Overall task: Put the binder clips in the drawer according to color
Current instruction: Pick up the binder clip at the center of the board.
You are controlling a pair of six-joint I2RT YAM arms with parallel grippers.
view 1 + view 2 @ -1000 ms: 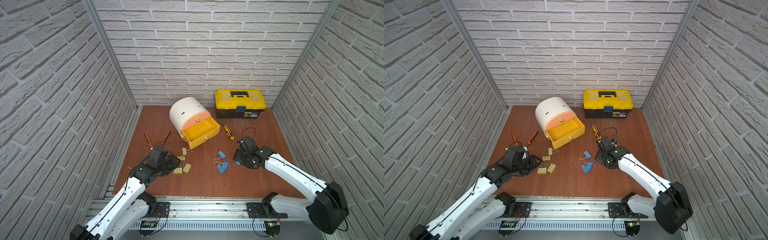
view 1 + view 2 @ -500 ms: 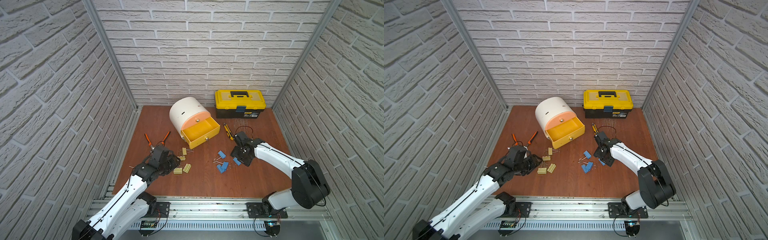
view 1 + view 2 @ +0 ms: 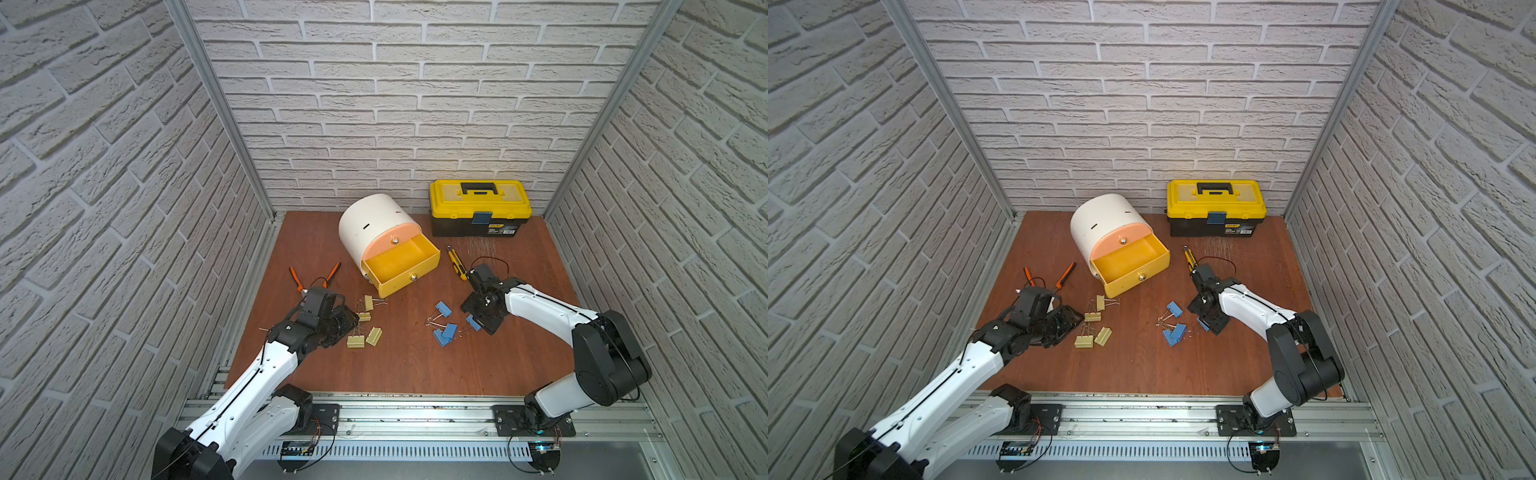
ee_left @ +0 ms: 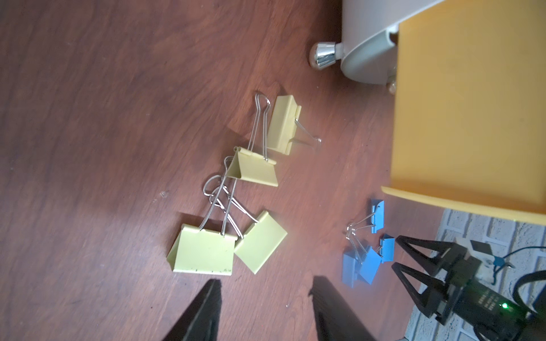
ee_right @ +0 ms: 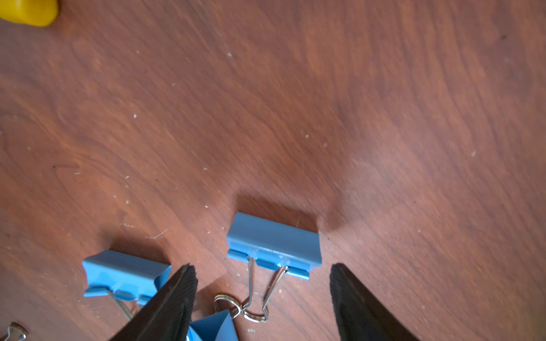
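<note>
Four yellow clips [image 4: 204, 254] lying just ahead of left gripper [image 4: 266, 310], jaws parted, nothing between them. Four blue clips [image 3: 445, 328] bunched beside right gripper [image 5: 263, 298], jaws spread wide, empty, one blue clip [image 5: 273, 245] sitting just past the fingertips with its wire handles pointing back between them. No clip in drawer [image 3: 401, 262] yet: yellow tray pulled out and bare, peach front above it shut. No teal clips seen in any view. Step in hand, by judgement: pre-grasp on both sides. Next move calls for lowering, closing on one clip body, lifting clear of tangled handles. Brown wood table [image 3: 415, 365], dusty, scuffed. White brick walls on three sides. Toolbox [image 3: 480, 208], knife [image 3: 456, 262], pliers [image 3: 316, 278] further off.
</note>
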